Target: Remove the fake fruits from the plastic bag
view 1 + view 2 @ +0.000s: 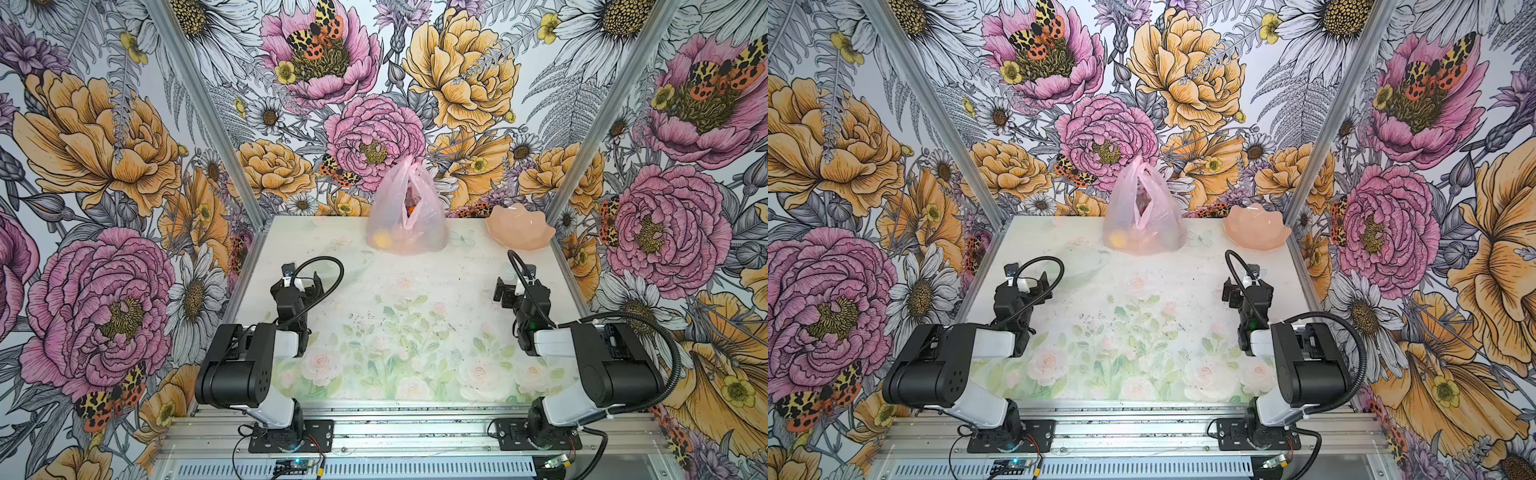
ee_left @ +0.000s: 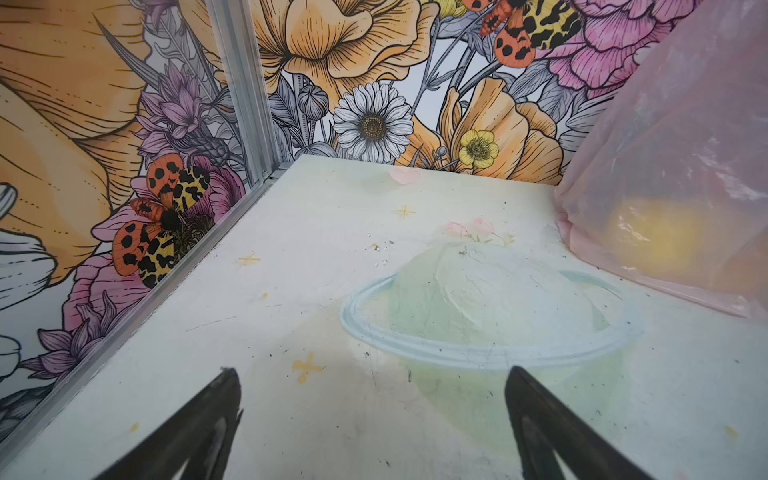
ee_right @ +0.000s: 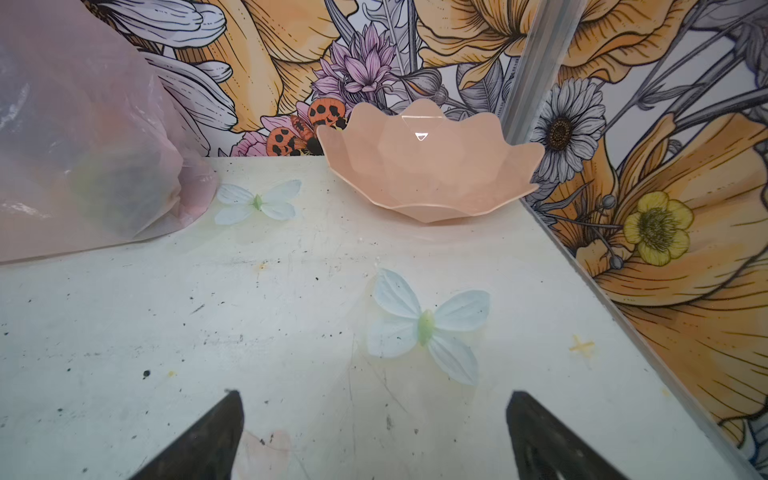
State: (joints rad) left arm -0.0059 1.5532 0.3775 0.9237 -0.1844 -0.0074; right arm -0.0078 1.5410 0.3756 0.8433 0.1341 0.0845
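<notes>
Left gripper (image 2: 372, 374) of mine is wide open: its two black fingers (image 2: 199, 428) stand far apart above the white table (image 2: 291, 291) with faded flower prints, and only bare table shows between them. It hangs in front of the thin, translucent pale-pink plastic bag (image 2: 673, 166), to the left of it and well apart from it. My right gripper (image 3: 372, 395) is spread wide in the same way. It is also in front of the bag, but to the right of it, and it touches nothing.

In both top views the bag stands upright at the far edge of the table, with its handles pointing up and its mouth a little open. Behind the bag is the flowered back wall (image 1: 374, 104); I cannot tell if the bag touches it.

The fake fruits (image 1: 399, 237) are inside the bag and show through the plastic. A yellow round fruit (image 1: 1118, 240) lies at the bottom left corner of the bag. An orange piece (image 1: 413, 209) shows higher, at the mouth of the bag. On the right side of the bag, green and dark shapes (image 3: 116, 187) show through, too blurred to name.

To the right of the bag, near but apart from it, stands a peach petal-edged plastic bowl (image 3: 428, 174).
</notes>
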